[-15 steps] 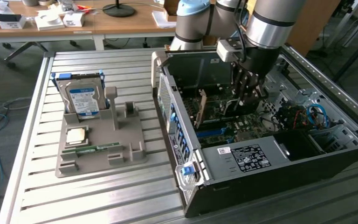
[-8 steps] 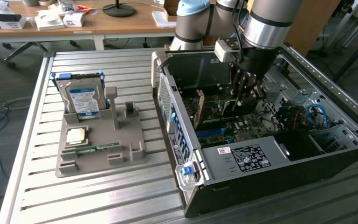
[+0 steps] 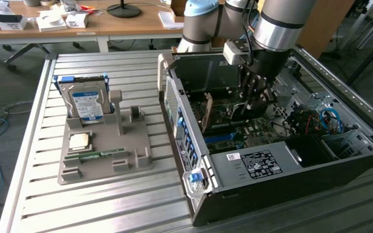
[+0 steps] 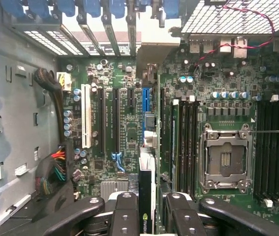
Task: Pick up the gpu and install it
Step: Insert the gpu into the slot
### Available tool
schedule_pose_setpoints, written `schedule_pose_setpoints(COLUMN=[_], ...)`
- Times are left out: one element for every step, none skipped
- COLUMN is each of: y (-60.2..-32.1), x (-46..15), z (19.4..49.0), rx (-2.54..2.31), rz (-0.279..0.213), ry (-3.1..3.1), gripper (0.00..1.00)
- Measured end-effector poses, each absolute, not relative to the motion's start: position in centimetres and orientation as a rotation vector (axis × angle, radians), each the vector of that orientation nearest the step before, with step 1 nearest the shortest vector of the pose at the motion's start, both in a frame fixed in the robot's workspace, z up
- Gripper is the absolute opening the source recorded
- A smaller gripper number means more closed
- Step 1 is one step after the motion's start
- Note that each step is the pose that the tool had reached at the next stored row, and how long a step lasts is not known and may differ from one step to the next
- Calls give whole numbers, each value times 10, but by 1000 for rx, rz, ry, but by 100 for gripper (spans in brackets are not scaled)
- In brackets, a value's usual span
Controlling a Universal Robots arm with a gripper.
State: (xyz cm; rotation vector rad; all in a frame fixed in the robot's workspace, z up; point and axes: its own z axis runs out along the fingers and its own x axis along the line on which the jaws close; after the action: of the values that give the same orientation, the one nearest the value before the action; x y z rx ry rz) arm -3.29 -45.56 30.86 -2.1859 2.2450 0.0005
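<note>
Held one gpu point(image 4: 146, 216) edge-on in the single gripper point(image 4: 148, 197), clenched on the card from both sides with two black fingers point(image 4: 126, 206). Reached down from one arm point(image 3: 280, 29) into one open computer case point(image 3: 342, 160) lying on its side on the slatted metal worktop point(image 3: 76, 208), gripper point(image 3: 254, 104) low among the boards. Kept the card above the one green motherboard point(image 4: 129, 132), roughly in line with the one blue slot point(image 4: 146, 101); could not tell whether seated or only hovering.

Counted on the board in the wrist view: one white slot point(image 4: 85, 115), two long black slots point(image 4: 101, 118) just beside it, and one open processor socket point(image 4: 226, 160) on the far side of the card, with banks of memory slots on both sides of the socket.

Counted at the exterior view's left, well apart from the case: one grey holder point(image 3: 131, 162) on the worktop, carrying one blue-labelled hard drive point(image 3: 86, 103) standing upright, one processor chip point(image 3: 79, 141) lying flat, and one narrow green memory stick point(image 3: 95, 155) near the chip.
</note>
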Motion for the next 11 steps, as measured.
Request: schedule_pose_setpoints(y=[-456, -456, -456, -456, -456, -456, -456, -456, -456, -456, -456], x=[-33, -33, -33, -33, -33, -34, -35, -37, -38, -38, -38], z=[308, 307, 307, 307, 307, 306, 306, 305, 305, 305, 305], rx=[-2185, -2185, -2185, -2185, -2185, -2184, -2184, -2185, -2185, -2185, -2185], rz=[3, 4, 3, 3, 3, 4, 4, 4, 4, 3, 3], ry=[2244, 2243, 2243, 2244, 2244, 2244, 2244, 2244, 2244, 2244, 2244], gripper=[26, 26, 26, 26, 26, 26, 26, 26, 26, 26, 26])
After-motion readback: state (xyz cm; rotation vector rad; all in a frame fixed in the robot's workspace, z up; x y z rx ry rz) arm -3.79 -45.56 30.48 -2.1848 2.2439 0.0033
